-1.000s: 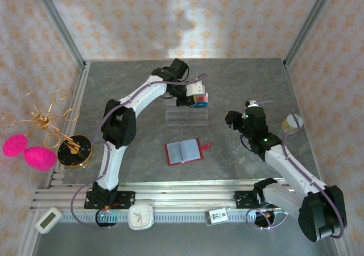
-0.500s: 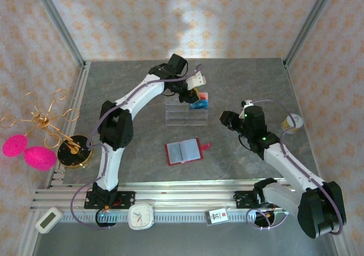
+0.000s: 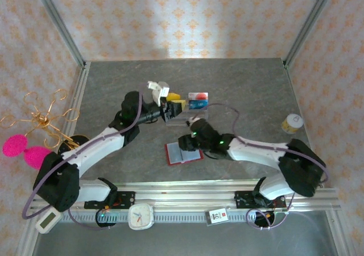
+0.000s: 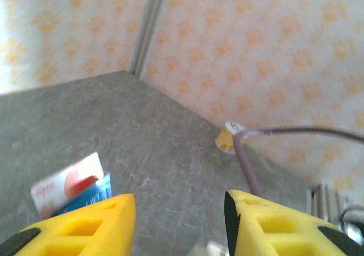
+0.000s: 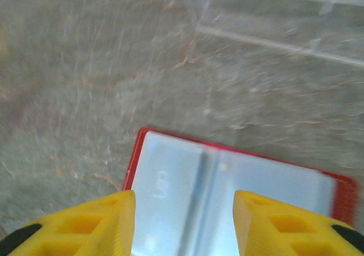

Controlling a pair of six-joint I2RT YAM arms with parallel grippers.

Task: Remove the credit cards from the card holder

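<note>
On the grey table (image 3: pixel 250 91), walled by orange-patterned panels (image 3: pixel 187 17), the card holder (image 3: pixel 175 155) lies open toward the near edge beneath the parted right gripper (image 5: pixel 185 222), while the credit cards (image 3: pixel 198 100) stand mid-table in a clear rack (image 3: pixel 193 115) beside the parted, empty left gripper (image 4: pixel 179 227).

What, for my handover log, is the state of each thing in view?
left claw: open, empty.
right claw: open, empty, over the card holder.
card holder: lying open, sleeves facing up.
credit cards: two showing, propped in the clear rack.
small tub: upright.
</note>
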